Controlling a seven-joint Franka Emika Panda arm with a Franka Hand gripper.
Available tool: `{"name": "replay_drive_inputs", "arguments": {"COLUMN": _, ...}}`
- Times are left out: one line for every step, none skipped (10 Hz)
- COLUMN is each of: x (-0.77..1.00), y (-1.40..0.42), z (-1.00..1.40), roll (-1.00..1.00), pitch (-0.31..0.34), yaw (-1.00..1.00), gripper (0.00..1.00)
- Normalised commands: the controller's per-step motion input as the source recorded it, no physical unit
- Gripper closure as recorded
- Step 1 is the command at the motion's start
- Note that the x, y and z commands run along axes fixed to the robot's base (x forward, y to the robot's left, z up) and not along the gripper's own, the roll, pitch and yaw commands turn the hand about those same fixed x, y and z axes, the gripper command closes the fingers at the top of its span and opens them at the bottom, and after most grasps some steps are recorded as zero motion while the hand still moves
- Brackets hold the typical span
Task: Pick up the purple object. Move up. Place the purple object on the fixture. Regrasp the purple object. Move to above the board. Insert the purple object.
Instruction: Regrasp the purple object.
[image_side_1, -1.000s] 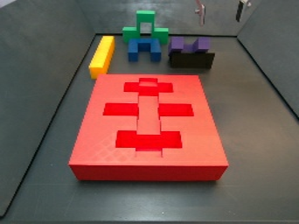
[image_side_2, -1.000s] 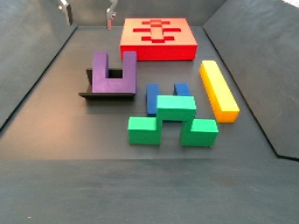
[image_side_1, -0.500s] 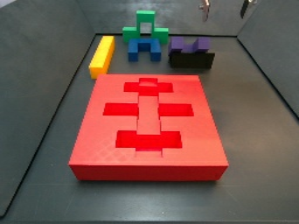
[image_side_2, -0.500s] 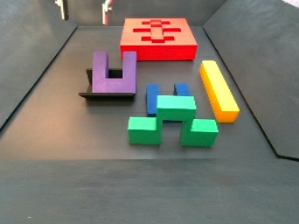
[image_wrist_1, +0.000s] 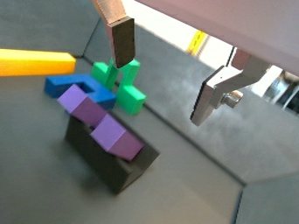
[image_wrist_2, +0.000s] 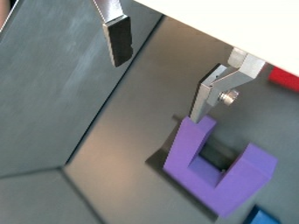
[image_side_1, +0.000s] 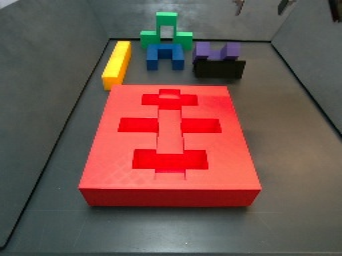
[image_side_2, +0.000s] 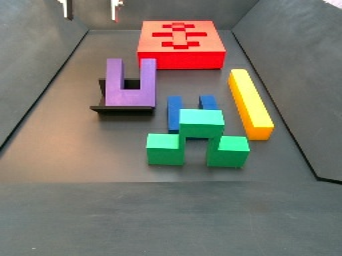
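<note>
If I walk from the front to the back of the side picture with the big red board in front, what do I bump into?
The board first, then the yellow bar, then the purple object sitting on the fixture, and last the green block at the back, with the gripper, open and empty, high up.

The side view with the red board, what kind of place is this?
Probably a lab robot test cell: a dark floor walled by grey panels, with a red board, plastic blocks, and a purple object seated on a black fixture. The open, empty gripper hangs high above.
</note>
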Motion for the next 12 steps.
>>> {"name": "replay_drive_inputs", "arguments": {"x": 0.00, "y": 0.11, "z": -0.37, "roll": 0.87, "pitch": 0.000, "yaw": 0.48, "gripper": 0.00}}
{"name": "replay_drive_inputs", "arguments": {"x": 0.00, "y": 0.05, "z": -0.25, "roll": 0.99, "pitch": 0.037, "yaw": 0.52, "gripper": 0.00}}
{"name": "replay_drive_inputs", "arguments": {"x": 0.00, "y": 0.04, "z": -0.25, "roll": 0.99, "pitch": 0.040, "yaw": 0.52, "gripper": 0.00}}
{"name": "replay_drive_inputs", "arguments": {"x": -0.02, "y": 0.00, "z": -0.19, "roll": 1.00, "pitch": 0.149, "yaw": 0.35, "gripper": 0.00}}
{"name": "replay_drive_inputs", "arguments": {"x": -0.09, "y": -0.05, "z": -0.19, "roll": 1.00, "pitch": 0.143, "yaw": 0.18, "gripper": 0.00}}
{"name": "replay_drive_inputs", "arguments": {"x": -0.02, "y": -0.10, "z": -0.29, "roll": 1.00, "pitch": 0.089, "yaw": 0.17, "gripper": 0.00}}
{"name": "replay_drive_inputs", "arguments": {"x": -0.05, "y": -0.20, "z": -0.36, "roll": 0.92, "pitch": 0.123, "yaw": 0.06, "gripper": 0.00}}
{"name": "replay_drive_inputs", "arguments": {"x": -0.16, "y": -0.14, "z": -0.39, "roll": 0.73, "pitch": 0.069, "yaw": 0.00, "gripper": 0.00}}
{"name": "replay_drive_inputs", "arguments": {"x": -0.11, "y": -0.11, "z": -0.37, "roll": 0.65, "pitch": 0.051, "yaw": 0.00, "gripper": 0.00}}
{"name": "replay_drive_inputs", "arguments": {"x": -0.07, "y": -0.08, "z": -0.31, "roll": 0.55, "pitch": 0.026, "yaw": 0.00, "gripper": 0.00}}
{"name": "replay_drive_inputs", "arguments": {"x": -0.09, "y": 0.00, "z": -0.38, "roll": 0.51, "pitch": 0.009, "yaw": 0.00, "gripper": 0.00}}
{"name": "replay_drive_inputs", "arguments": {"x": -0.01, "y": 0.00, "z": -0.36, "roll": 0.39, "pitch": 0.000, "yaw": 0.08, "gripper": 0.00}}
